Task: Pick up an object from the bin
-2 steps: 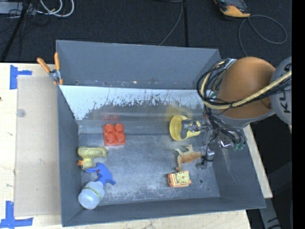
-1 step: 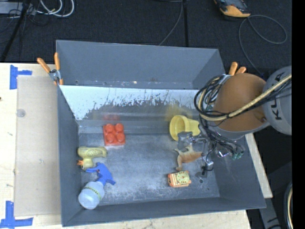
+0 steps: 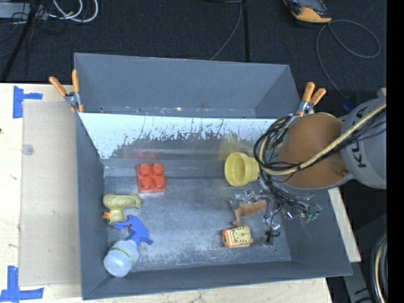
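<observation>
My gripper (image 3: pixel 254 208) hangs low over the right part of the bin floor, below the arm's orange cover and its cables. Just below and left of it lies a small flat orange and yellow thing (image 3: pixel 237 237) near the front wall. A yellow cup (image 3: pixel 239 169) lies on its side right behind the gripper, its mouth turned left. A small brown thing can be made out inside the gripper.
An orange-red studded block (image 3: pixel 151 177) lies at the back left. A yellow-green toy (image 3: pixel 121 203) and a spray bottle with a blue trigger (image 3: pixel 125 248) lie at the front left. Bare floor stretches across the middle.
</observation>
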`<state>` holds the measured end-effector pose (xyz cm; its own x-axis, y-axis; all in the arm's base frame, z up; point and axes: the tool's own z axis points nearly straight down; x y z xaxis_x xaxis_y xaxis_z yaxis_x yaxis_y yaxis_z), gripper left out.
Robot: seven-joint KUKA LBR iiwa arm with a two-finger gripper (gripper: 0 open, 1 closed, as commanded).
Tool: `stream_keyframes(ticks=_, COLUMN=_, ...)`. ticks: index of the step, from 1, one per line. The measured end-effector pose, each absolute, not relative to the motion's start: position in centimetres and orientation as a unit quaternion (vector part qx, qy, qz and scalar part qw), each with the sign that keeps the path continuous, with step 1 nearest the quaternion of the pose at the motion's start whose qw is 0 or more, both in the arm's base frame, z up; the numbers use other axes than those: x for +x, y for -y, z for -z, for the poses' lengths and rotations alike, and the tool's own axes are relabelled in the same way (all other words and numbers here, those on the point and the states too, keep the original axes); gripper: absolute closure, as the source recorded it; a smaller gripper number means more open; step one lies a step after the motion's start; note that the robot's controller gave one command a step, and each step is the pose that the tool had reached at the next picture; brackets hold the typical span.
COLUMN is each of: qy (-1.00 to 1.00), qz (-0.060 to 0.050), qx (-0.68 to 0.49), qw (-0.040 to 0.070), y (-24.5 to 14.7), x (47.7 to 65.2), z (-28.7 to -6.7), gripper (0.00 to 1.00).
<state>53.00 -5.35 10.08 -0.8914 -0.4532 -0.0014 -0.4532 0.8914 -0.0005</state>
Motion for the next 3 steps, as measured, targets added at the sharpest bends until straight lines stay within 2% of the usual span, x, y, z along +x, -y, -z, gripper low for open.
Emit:
stream_keyframes(ticks=1, qy=-0.938, qz=-0.002, qx=-0.348, qw=-0.001, y=8.5, x=54.9, z=-7.9, gripper=1.00)
stream_keyframes(ticks=2, qy=-0.938, qz=-0.002, qx=-0.348, qw=-0.001, y=8.5, x=54.9, z=-7.9, gripper=1.00)
stream_keyframes(ticks=3, qy=-0.962, qz=-0.004, qx=-0.274, qw=-0.003, y=4.2, x=53.0, z=-6.9, gripper=0.00)
